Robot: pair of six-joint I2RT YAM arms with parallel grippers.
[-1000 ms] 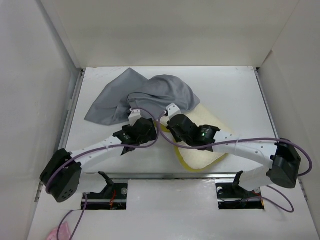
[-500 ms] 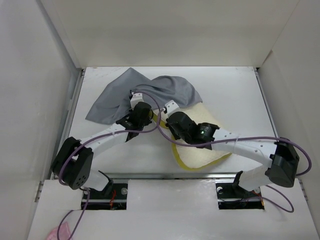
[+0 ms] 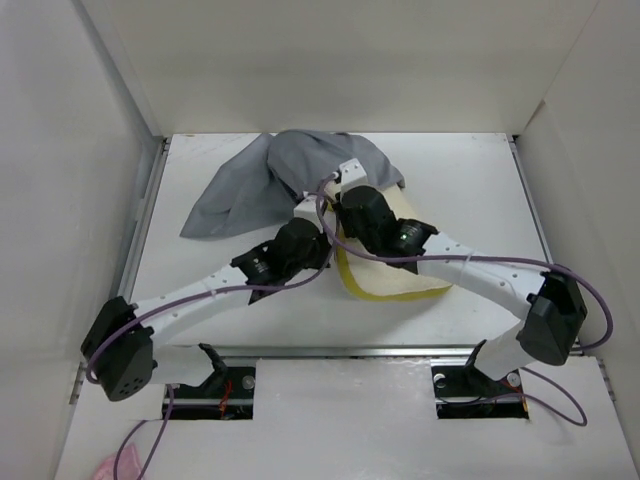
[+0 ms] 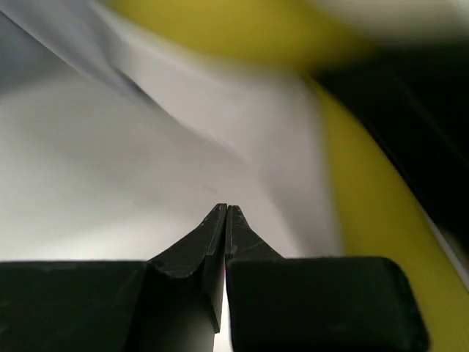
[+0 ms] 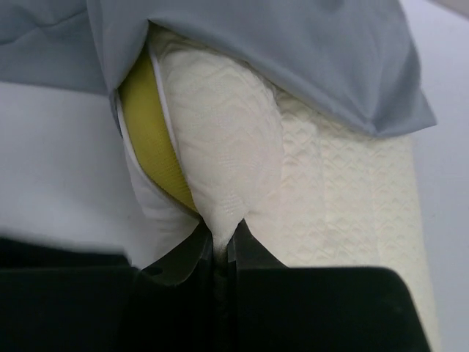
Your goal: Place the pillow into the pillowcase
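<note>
On the white desk [image 3: 480,180] the pillow [image 3: 395,275] lies right of centre, its near end bare and its far end under the pillowcase [image 3: 250,190], whose grey cloth spreads rumpled from there toward the far left of the desk. Both arms reach in over the middle, their wrists close together above the place where cushion and cloth meet. In the right wrist view we see the right fingers [image 5: 236,246] pinched narrow on a fold of the pillow's quilted cream fabric, with the yellow edge [image 5: 150,139] curving up just left of the grip and the grey hem of the pillowcase draped across the cushion beyond it. In the left wrist view the left fingers [image 4: 218,224] stand closed, tip against tip, well above pale surface beside the pillow's yellow edge; that picture is blurred, and we cannot tell whether any cloth is caught between them or which surface lies under the tips.
</note>
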